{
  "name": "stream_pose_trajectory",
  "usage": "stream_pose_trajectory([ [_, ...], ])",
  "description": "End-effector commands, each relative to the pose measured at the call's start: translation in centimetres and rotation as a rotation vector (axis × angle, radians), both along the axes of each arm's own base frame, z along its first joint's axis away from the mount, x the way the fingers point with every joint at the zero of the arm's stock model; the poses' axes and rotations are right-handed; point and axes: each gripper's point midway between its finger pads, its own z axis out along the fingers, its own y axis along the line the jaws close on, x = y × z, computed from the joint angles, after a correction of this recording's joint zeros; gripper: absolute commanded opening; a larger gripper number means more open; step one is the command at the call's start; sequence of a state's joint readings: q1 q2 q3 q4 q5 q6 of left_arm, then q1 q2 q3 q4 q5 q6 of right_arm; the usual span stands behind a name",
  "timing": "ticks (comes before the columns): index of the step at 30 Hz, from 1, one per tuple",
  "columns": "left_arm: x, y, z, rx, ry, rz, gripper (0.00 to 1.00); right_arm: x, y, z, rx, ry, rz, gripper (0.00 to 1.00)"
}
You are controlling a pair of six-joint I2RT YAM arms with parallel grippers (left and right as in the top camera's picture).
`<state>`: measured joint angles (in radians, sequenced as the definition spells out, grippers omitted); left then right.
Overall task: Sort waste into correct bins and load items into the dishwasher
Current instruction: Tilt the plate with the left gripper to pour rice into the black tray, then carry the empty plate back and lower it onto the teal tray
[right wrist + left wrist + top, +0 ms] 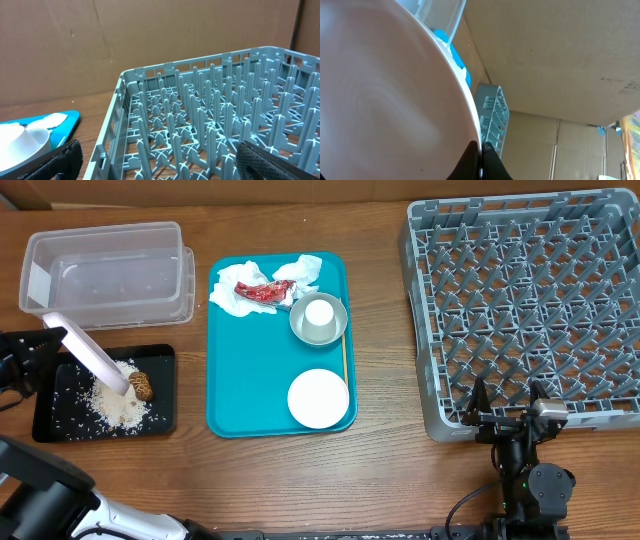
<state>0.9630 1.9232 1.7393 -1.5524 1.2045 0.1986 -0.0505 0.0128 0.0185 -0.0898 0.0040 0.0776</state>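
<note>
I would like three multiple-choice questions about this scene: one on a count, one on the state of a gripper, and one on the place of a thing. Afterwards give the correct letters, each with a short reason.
1. How many dishes stand in the dish rack?
A. none
B. two
C. five

2. The left gripper is:
A. open and empty
B. shut on the pinkish dish
C. shut on the dish rack's rim

3. The brown food lump lies:
A. in the dish rack
B. in the left gripper
C. on the black tray

Answers:
1 A: the overhead and right wrist views show only bare pegs.
2 B: the left wrist view shows its fingertips pinched on the dish's rim.
3 C: the overhead view shows it beside the rice crumbs on that tray.
</note>
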Motion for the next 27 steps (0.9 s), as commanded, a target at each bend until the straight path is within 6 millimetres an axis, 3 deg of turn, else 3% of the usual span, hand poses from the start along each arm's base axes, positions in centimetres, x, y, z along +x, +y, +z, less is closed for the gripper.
stream_pose_trajectory([
  [1, 0.1, -0.4, 0.4, -0.004, -0.05, -0.019, 0.04, 0.0, 0.0, -0.1, -0.003, -0.005, 0.001, 1.0],
  [4, 0.1, -0.2, 0.0, 0.022, -0.043, -0.024, 0.04, 0.0, 0.0, -0.1, -0.004, -0.005, 0.001, 1.0],
  [8, 0.3, -1.6, 2.6, -0.044, -0.171, -0.034, 0.04, 0.0, 0.0, -0.1, -0.003, -0.005, 0.001, 1.0],
  [14, -0.2, -3.4, 0.9, 0.041, -0.065, -0.125, 0.04, 0.0, 0.0, -0.1, -0.003, -0.005, 0.001, 1.0],
  [20, 0.8, -8.8, 2.7, 0.099, -0.088, -0.271, 0.04, 0.0, 0.0, -0.1, -0.003, -0.005, 0.001, 1.0],
  [27, 0.4, -18.7, 5.4, 0.249, -0.185, -0.551, 0.04, 0.0, 0.0, -0.1, -0.003, -0.005, 0.001, 1.0],
])
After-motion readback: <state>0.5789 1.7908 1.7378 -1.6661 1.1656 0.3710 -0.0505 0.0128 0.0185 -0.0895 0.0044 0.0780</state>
